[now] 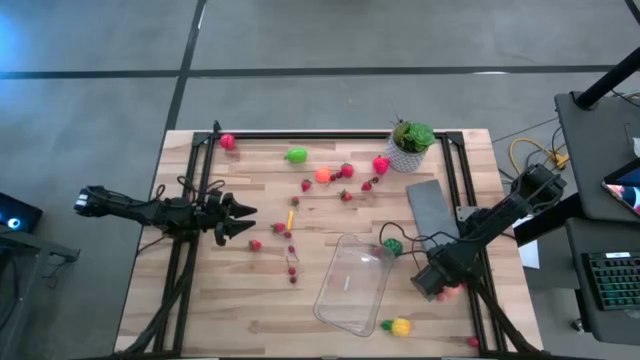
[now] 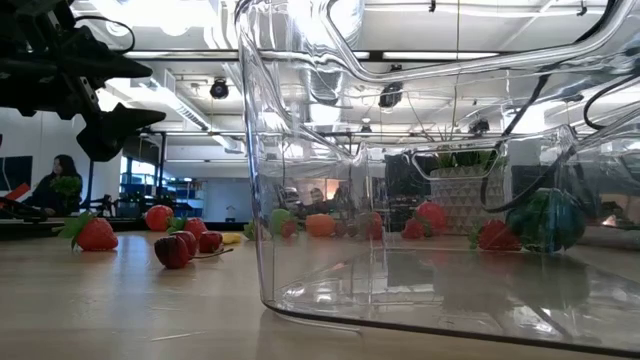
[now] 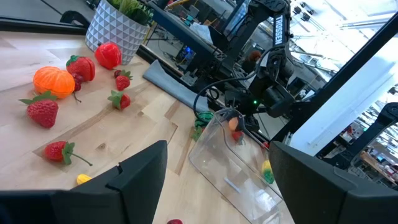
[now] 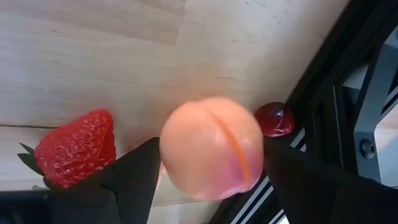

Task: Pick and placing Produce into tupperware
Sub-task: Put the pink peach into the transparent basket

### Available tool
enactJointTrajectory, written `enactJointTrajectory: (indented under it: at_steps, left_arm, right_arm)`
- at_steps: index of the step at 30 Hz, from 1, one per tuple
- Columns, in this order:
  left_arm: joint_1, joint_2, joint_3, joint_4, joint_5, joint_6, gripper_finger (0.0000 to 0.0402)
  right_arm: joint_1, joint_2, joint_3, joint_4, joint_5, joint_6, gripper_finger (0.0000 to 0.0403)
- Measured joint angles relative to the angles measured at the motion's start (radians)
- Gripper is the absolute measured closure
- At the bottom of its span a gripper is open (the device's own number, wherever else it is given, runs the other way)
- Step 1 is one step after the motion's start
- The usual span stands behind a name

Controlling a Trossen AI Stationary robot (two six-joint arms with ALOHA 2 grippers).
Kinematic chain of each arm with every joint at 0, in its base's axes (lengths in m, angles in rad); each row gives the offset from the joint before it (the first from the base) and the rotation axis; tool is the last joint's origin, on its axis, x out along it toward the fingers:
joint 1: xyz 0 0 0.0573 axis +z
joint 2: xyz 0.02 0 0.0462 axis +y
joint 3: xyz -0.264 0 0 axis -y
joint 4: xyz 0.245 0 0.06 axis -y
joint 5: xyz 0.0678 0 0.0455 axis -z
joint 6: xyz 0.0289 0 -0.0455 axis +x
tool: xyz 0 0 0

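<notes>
On the near right part of the table, the right gripper (image 1: pixel 437 282) hung low just beside the tupperware (image 1: pixel 352 283), its two fingers (image 4: pixel 134 180) part open on either side of a pale orange peach (image 4: pixel 211 147). Under the peach lay a strawberry (image 4: pixel 74 148) on the wood and a small dark red berry (image 4: pixel 273 119) against the black frame rail. The tupperware stood empty, a clear rectangular box set at a slant on the near middle of the table. A yellow and green piece (image 1: pixel 397 326) lay just beside its near corner, and a dark green piece (image 1: pixel 391 245) sat close to its far right corner, next to the grey slab (image 1: pixel 432 208).

On the left side the left gripper (image 1: pixel 240 220) hovered above the boards with its fingers spread wide and nothing between them, pointing toward the middle of the table. A short way ahead of it were small red berries (image 1: pixel 291 256) and a thin yellow piece (image 1: pixel 290 217).

Farther back, an orange fruit (image 1: pixel 322 175), a light green piece (image 1: pixel 296 155), a pink piece (image 1: pixel 381 165) and more strawberries (image 1: pixel 346 170) lay scattered across the middle. A potted plant (image 1: pixel 410 144) stood at the far right, and one pink-red fruit (image 1: pixel 228 141) rested at the far left edge.
</notes>
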Motion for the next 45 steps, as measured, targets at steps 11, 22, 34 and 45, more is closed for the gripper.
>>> enactJointTrajectory:
  at_steps: [11,22,34,45]
  left_arm:
    - [0.000,0.000,0.000,0.000,0.000,0.000,0.0134]
    - [0.000,0.000,0.000,0.000,0.000,0.000,0.0134]
    - [0.000,0.000,0.000,0.000,0.000,0.000,0.0134]
    - [0.000,0.001,0.000,0.000,0.000,0.000,0.0134]
  right_arm:
    - [0.002,0.000,-0.002,0.004,-0.003,-0.040,0.0100]
    - [0.002,0.001,-0.004,0.004,0.000,-0.042,0.0160]
    - [0.002,-0.004,0.058,-0.001,0.059,-0.050,0.0154]
    - [0.001,-0.031,0.226,-0.153,0.304,0.008,0.0170]
